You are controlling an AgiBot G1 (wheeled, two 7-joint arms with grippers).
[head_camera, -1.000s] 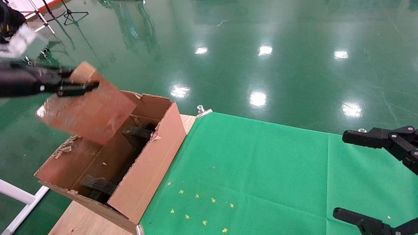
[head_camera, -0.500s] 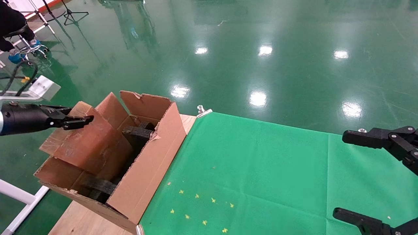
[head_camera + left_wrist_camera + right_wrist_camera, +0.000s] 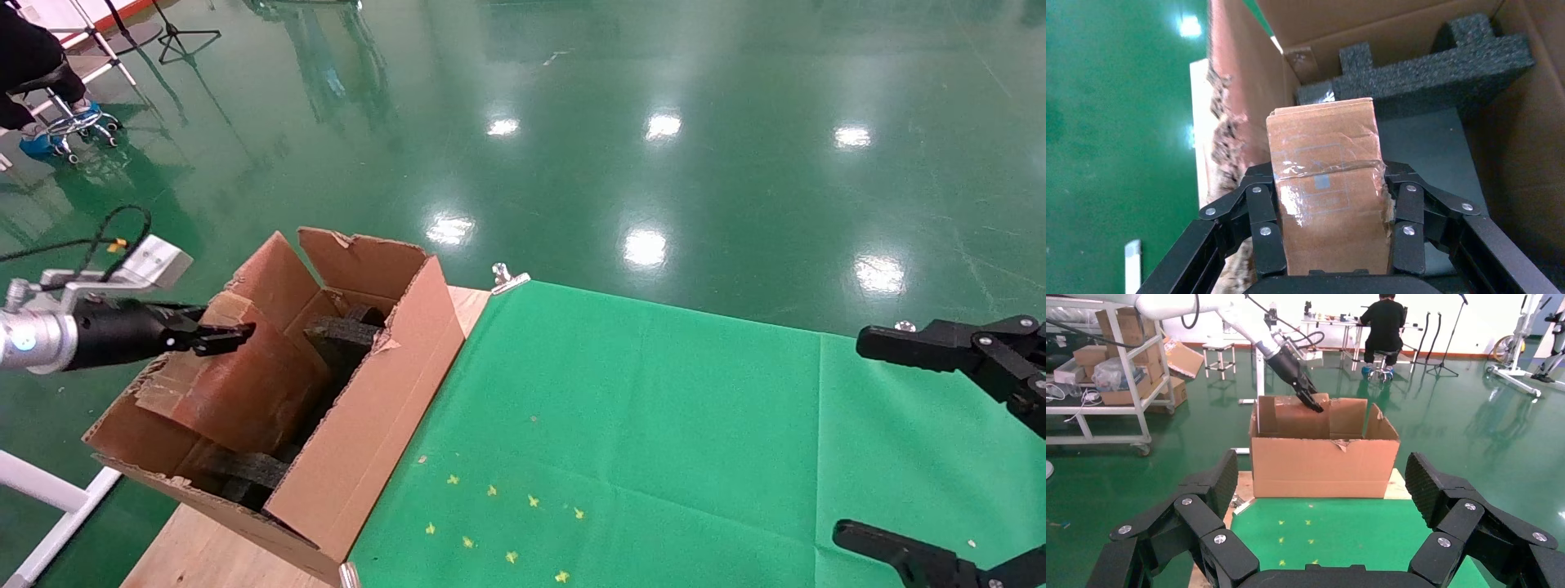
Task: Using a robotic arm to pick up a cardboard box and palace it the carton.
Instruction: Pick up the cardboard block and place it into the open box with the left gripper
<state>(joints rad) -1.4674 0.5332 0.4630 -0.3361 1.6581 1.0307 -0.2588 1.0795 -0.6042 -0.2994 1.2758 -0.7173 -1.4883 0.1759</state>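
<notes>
Shiny green floor (image 3: 654, 122) filled the whole background, with a green cloth (image 3: 654, 425) spread over the wooden worktop (image 3: 196, 555). At about 9 o'clock in the head view sat the carton (image 3: 368, 433), flaps up and ragged, with black foam blocks (image 3: 1438, 73) inside. The left claw (image 3: 1329, 202) was clamped tight on the cardboard box (image 3: 1327, 184), one finger (image 3: 1263, 233) on each side, and the box was tilted partway down into the carton's open top, near the foam but I couldn't tell if it touched. Over at 3 to 5 o'clock the right claw (image 3: 1324, 496) hung spread wide open above the cloth, well apart from the carton. Someone in black (image 3: 1382, 321) sat at a desk way back in the room.
</notes>
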